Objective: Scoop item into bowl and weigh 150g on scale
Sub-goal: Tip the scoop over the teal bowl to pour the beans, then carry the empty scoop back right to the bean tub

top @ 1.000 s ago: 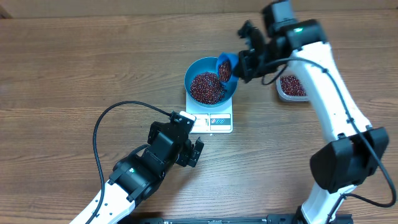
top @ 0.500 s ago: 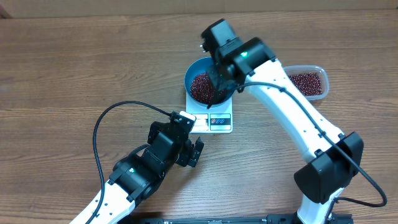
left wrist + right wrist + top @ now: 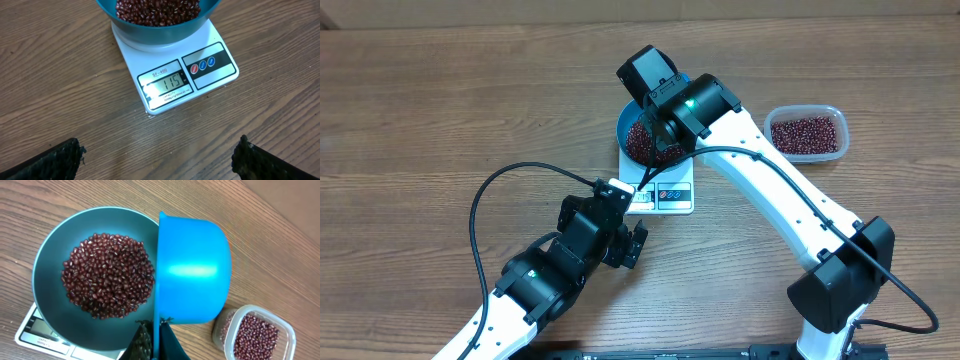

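Observation:
The blue bowl (image 3: pixel 50 265) stands on the white scale (image 3: pixel 150 57) with a heap of red-brown beans (image 3: pixel 107 275) in it. The scale's display (image 3: pixel 167 85) reads 115. My right gripper (image 3: pixel 157 327) is shut on the handle of a blue scoop (image 3: pixel 192 270), which is turned on its side over the bowl's right rim with its back towards the camera. In the overhead view the right arm (image 3: pixel 690 105) covers most of the bowl (image 3: pixel 624 128). My left gripper (image 3: pixel 159 150) is open over bare table just in front of the scale (image 3: pixel 670 195), holding nothing.
A clear plastic tub (image 3: pixel 805 133) of more beans sits to the right of the scale and also shows in the right wrist view as the tub (image 3: pixel 255 335). A black cable (image 3: pixel 485 200) loops over the table beside the left arm.
The right arm has swung left from the bowl's right side to directly over the bowl, uncovering the tub. The scoop has turned on its side. The left arm has not moved.

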`<state>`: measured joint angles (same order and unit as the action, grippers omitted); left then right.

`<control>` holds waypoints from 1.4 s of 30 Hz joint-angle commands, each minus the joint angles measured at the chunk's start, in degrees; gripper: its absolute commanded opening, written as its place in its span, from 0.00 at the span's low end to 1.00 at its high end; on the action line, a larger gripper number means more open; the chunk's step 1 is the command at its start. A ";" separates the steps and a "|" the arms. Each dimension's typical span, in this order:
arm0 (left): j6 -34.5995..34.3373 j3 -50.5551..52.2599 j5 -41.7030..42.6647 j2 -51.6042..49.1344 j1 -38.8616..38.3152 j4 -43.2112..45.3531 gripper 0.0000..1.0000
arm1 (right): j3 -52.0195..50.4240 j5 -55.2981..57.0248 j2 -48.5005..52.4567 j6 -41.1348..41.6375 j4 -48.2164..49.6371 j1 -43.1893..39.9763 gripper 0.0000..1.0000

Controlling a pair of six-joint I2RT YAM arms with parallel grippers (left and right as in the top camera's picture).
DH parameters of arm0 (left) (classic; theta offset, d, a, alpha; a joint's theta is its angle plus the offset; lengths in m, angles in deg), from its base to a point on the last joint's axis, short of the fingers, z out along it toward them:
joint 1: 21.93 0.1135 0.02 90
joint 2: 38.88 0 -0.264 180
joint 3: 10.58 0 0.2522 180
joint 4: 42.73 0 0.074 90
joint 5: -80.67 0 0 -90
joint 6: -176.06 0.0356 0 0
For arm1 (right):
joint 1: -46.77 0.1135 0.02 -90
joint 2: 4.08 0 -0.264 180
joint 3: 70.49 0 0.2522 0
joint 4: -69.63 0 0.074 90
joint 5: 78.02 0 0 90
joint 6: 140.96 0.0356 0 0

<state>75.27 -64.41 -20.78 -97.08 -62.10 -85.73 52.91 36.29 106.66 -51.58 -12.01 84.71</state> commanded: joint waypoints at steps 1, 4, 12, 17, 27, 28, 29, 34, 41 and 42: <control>-1.01 0.48 -0.98 -0.31 -0.35 0.11 0.99 | 1.77 -2.97 -2.62 0.44 0.66 -0.66 0.04; -1.01 0.50 -0.98 -0.31 -0.37 0.11 0.99 | 1.81 -6.97 -2.73 0.46 0.66 -1.73 0.04; -1.01 0.50 -0.98 -0.31 -0.35 0.09 1.00 | 4.13 -19.58 -5.90 1.86 -0.37 -8.85 0.04; -1.01 0.50 -0.98 -0.31 -0.37 0.09 1.00 | 5.20 -25.14 -8.81 5.05 -3.13 -17.25 0.04; -1.01 0.50 -0.98 -0.31 -0.37 0.09 1.00 | 4.48 -37.09 -8.02 9.57 -13.66 -40.83 0.04; -1.01 0.50 -0.98 -0.31 -0.37 0.09 0.99 | 4.02 -37.13 -7.85 9.57 -13.94 -42.10 0.04; -1.01 0.50 -0.98 -0.31 -0.37 0.09 1.00 | 3.19 -37.13 -7.74 9.57 -13.94 -43.41 0.04; -1.01 0.50 -0.98 -0.31 -0.37 0.09 0.99 | -2.60 -37.31 -7.74 8.44 -11.56 -45.97 0.04; -1.01 0.50 -0.98 -0.31 -0.37 0.09 1.00 | -9.16 -37.31 -7.56 8.15 -5.44 -46.21 0.04; -1.01 0.48 -0.98 -0.31 -0.37 0.09 1.00 | -9.51 -37.31 -7.45 8.35 -4.87 -46.36 0.04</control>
<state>75.27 -64.41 -20.78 -97.08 -62.10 -85.73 44.52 -0.25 98.98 -43.23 -18.37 38.61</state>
